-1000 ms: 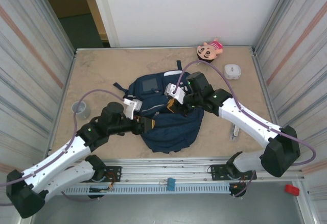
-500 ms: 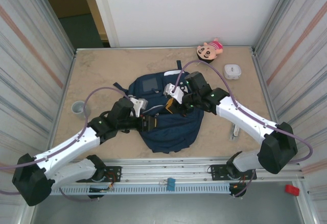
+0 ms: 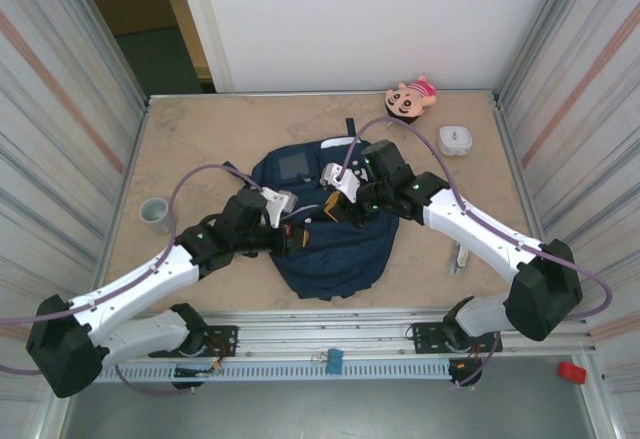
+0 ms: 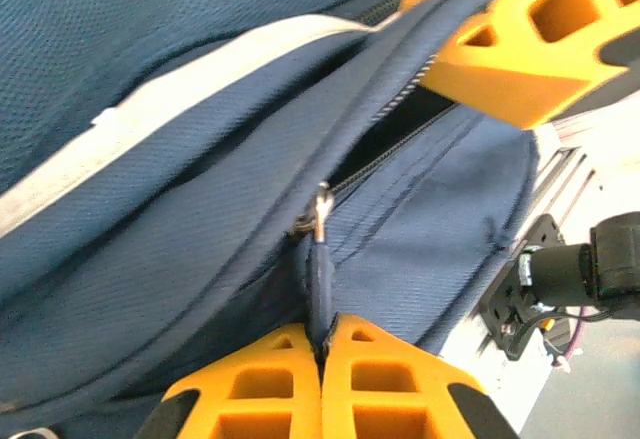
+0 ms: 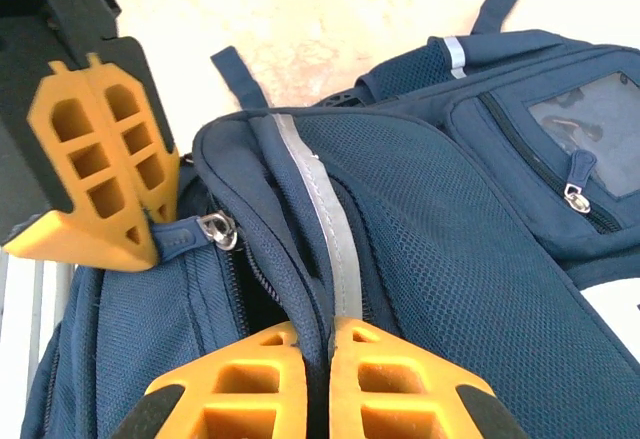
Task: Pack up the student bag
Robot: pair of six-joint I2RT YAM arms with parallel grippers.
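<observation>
Left gripper [image 3: 295, 240] reaches onto the bag [image 3: 335, 259] from the bag's left in the overhead view, and the right gripper [image 3: 340, 209] comes onto it from the right. Both meet near the bag's middle. The bag lies flat at the centre of the table [image 3: 200, 139]. Well to the bag's left stands a small grey cup [image 3: 153, 212]; I cannot see what is in it. Beyond the bag's far right corner lie a doll [image 3: 412, 97] and a white box [image 3: 455, 140] with its lid on.

From the left wrist, the left gripper's orange fingers are pressed together on the zip pull [image 4: 318, 279], a dark blue tab hanging from the metal slider [image 4: 319, 214]. Past the slider the zip [image 4: 420, 119] stands apart in a narrow dark gap. Nothing inside the bag can be made out through it. The right gripper's fingers sit at the far end of that gap.

From the right wrist, the right gripper's fingers are closed on the bag's upper edge, pinching the fold that carries the grey stripe [image 5: 330, 219]. Just beside the stripe the zip gap is dark, its contents hidden. The bag's front pocket [image 5: 560, 129], with a clear window, is zipped shut.
</observation>
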